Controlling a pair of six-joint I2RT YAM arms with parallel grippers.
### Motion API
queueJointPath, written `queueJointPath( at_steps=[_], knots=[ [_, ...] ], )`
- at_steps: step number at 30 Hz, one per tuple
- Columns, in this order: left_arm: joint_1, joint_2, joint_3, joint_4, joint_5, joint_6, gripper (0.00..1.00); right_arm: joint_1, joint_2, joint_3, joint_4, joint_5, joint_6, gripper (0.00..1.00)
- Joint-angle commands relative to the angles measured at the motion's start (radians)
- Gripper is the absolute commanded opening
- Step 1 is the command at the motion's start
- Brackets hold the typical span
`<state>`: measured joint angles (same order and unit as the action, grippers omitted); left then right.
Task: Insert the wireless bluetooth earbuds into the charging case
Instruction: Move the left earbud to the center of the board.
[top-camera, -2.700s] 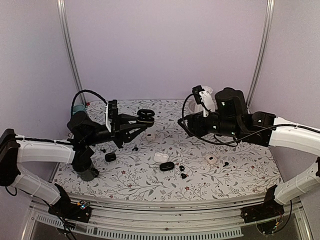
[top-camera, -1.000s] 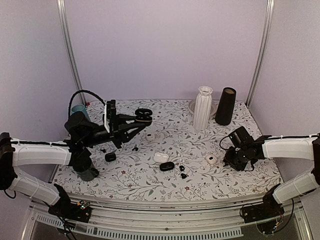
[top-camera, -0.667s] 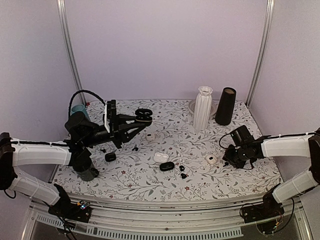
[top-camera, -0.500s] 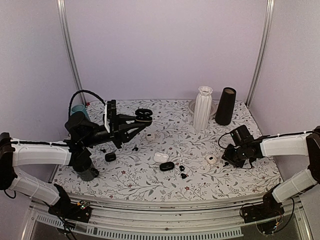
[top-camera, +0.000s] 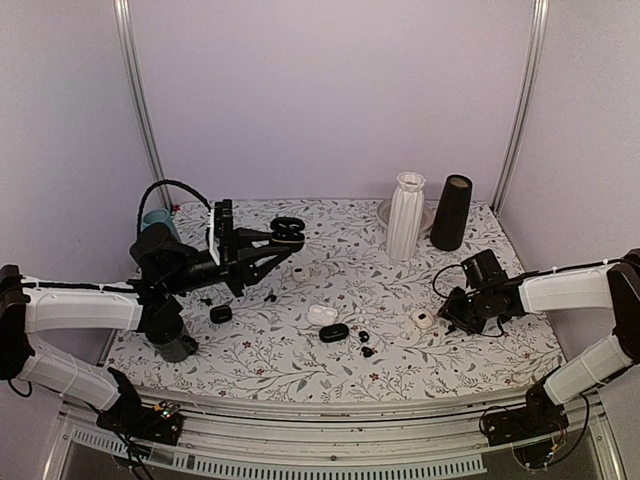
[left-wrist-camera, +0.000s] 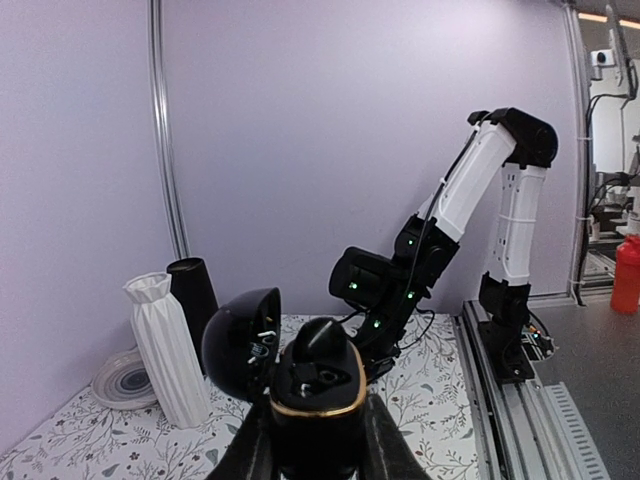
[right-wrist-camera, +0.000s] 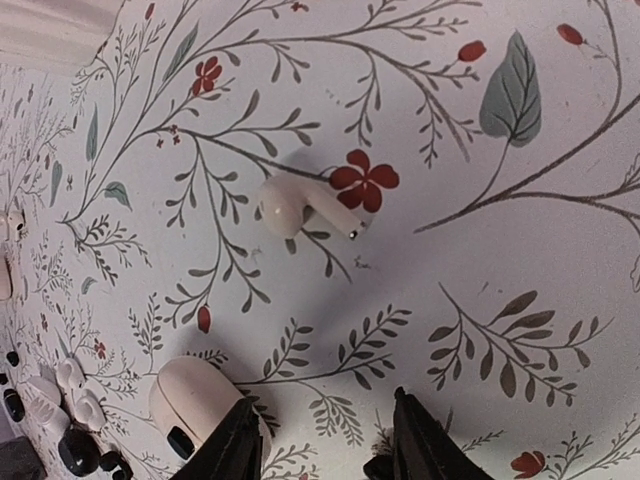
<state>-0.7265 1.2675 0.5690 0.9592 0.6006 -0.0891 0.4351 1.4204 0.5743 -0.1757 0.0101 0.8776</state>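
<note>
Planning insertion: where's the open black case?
Top view, left side: the open black case is clamped in the left gripper, raised above the table.

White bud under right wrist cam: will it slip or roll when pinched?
Likely light: the bud looks tiny. Its rounded, glossy head may slip from a pinch. The stem, lying flat on the cloth, probably stops a full roll.

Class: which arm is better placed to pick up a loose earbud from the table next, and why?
Right. The right gripper, open, hangs low over the table near a loose white earbud; the left gripper is clamped on the open black case.
</note>
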Motion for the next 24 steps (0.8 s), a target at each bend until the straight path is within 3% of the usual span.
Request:
queueJointPath(
  at_steps=[1, 14, 24],
  knots=[
    [-0.014, -0.015, -0.004, 0.003, -0.005, 0.004, 0.0, -0.004, -0.045, -0.041, -0.015, -0.076, 0.014, 0.46],
    [-0.014, 0.004, -0.007, 0.028, 0.002, 0.002, 0.0, 0.09, -0.109, -0.083, -0.023, -0.132, 0.09, 0.46],
    [-0.013, 0.009, -0.012, 0.034, 0.001, 0.0, 0.0, 0.131, -0.134, -0.084, -0.079, -0.089, 0.103, 0.45]
  ],
)
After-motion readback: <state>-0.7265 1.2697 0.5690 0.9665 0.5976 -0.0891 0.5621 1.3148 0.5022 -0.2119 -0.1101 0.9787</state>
